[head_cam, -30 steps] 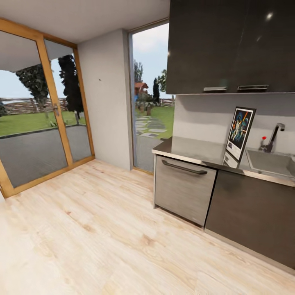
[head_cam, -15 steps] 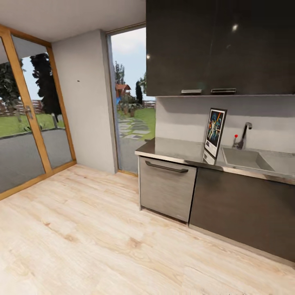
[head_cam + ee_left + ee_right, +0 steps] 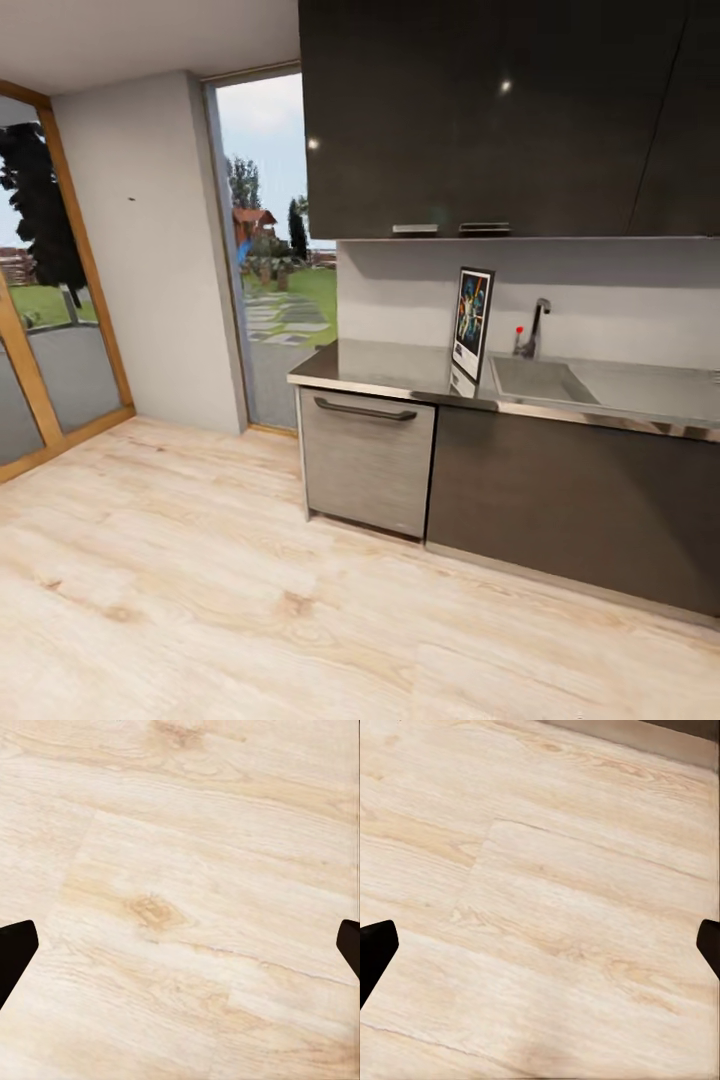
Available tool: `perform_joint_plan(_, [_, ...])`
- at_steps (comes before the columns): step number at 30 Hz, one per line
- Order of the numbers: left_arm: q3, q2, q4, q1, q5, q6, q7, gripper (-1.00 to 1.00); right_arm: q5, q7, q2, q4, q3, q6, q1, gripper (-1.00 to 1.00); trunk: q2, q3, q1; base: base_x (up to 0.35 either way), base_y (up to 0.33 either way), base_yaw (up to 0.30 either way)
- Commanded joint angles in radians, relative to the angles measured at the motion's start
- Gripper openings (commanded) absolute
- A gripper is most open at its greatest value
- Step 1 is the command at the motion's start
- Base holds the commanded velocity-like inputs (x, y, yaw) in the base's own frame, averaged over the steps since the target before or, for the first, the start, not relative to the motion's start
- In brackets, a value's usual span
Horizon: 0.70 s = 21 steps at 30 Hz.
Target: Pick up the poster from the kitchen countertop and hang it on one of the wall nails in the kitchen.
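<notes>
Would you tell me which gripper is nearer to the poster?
Probably right: the right gripper hangs over floor by the cabinet base, the left gripper over plain floor. Both are far from the poster on the countertop.

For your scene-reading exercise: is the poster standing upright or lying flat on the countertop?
Upright: the poster stands on its bottom edge on the kitchen countertop, beside the sink.

No lettering on the poster (image 3: 471, 321) is legible.

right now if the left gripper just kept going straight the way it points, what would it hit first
Most likely the pale wood-plank floor: the left gripper, fingers spread wide and empty, points at bare boards with nothing between. How far off the floor lies is unclear.
</notes>
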State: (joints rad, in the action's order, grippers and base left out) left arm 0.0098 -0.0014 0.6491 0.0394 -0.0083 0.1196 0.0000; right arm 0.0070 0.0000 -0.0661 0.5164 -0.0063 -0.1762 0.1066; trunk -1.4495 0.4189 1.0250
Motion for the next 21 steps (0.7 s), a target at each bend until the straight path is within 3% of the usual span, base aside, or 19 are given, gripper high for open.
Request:
perform_joint_plan(1, [0.001, 0.0, 0.001, 0.0, -0.001, 0.002, 0.0, 1.0, 0.001, 0.0, 0.0, -0.001, -0.001, -0.004, 0.001, 1.0, 0.0, 0.0, 0.0, 0.0, 0.0, -0.276])
perform_joint_plan(8, [0.001, 0.0, 0.001, 0.0, -0.001, 0.001, 0.0, 1.0, 0.001, -0.001, 0.0, -0.001, 0.0, -0.006, 0.001, 1.0, 0.0, -0.004, 0.0, 0.079, 0.0, -0.201])
perform_joint_plan(21, [-0.001, 0.0, 0.001, 0.0, -0.001, 0.0, 0.0, 1.0, 0.001, -0.002, 0.0, -0.001, -0.001, -0.006, 0.001, 1.0, 0.0, 0.01, 0.0, 0.302, -0.05, -0.124])
